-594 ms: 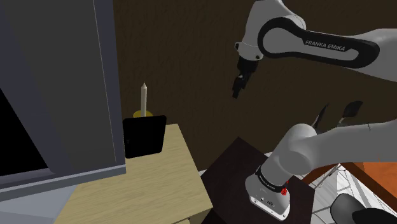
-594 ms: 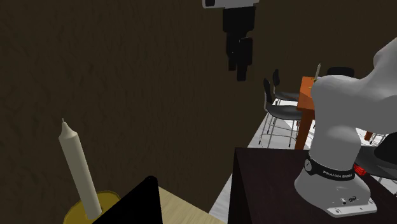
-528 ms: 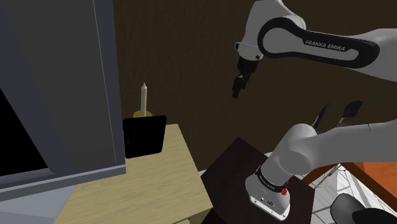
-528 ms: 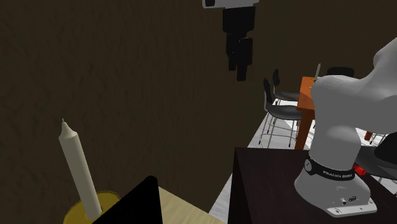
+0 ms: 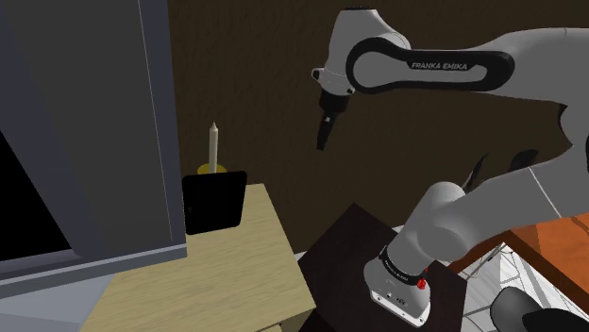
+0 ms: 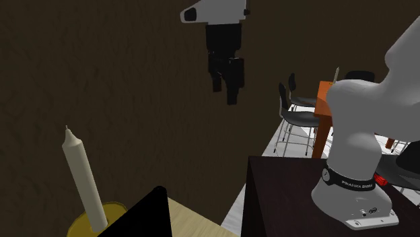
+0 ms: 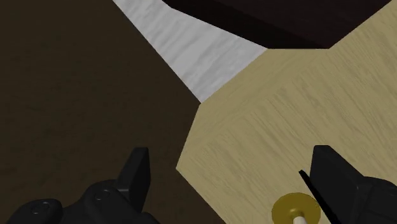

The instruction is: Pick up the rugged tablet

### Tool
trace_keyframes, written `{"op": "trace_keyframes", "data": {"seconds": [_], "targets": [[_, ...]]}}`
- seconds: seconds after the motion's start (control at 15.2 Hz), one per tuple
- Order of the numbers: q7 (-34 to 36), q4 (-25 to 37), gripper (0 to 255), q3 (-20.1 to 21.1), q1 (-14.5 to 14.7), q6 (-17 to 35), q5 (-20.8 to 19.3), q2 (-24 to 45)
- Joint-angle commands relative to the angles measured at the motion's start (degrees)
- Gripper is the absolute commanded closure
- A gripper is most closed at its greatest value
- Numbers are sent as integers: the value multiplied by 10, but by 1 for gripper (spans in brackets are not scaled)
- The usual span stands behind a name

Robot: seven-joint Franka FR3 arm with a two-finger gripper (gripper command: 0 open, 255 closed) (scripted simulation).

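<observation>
Tablet: The rugged tablet [image 5: 214,201] is being seen as a plain black slab, standing upright on its edge at the far end of the table [image 5: 241,273]. It is not being touched by anything.

Neighbours: It is being backed closely by a pale candle [image 5: 215,143] in a yellow holder [image 5: 211,170], which stands just behind it. A tall grey cabinet [image 5: 94,123] is crowding it on the shoulder view's left.

Tool: The tool [image 5: 324,141] is being held high in front of the dark wall [image 5: 264,75], well apart from the tablet. Its fingers are being kept spread wide, with nothing between them.

Change: The tool is being swung towards the shoulder view's left, away from above the stand [image 5: 344,250] and towards the table. In the second exterior view it is also being brought somewhat lower than it was half a second ago. The tablet, candle and table are being left exactly where they were.

Wrist view: The table's corner and the yellow holder are now being looked down on between the open fingers. A thin dark line just beside the holder is probably the tablet's top edge.

Meaning: The approach is being made, but no grasp is yet being attempted. The tool is still needing to be carried further over the table and lowered onto the tablet's top edge.

Risk: The candle is likely to be knocked if the far finger is lowered behind the slab without care.
</observation>
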Motion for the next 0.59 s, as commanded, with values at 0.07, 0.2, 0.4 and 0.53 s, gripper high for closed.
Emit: {"op": "trace_keyframes", "data": {"seconds": [0.07, 0.2, 0.4, 0.53], "targets": [[-39, 16, 0, 3, 22, 39, 9, 48], [-64, 29, 0, 7, 37, 62, 16, 80], [-101, 50, 0, 15, 58, 92, 26, 126], [-126, 65, 0, 21, 72, 110, 33, 155]]}}
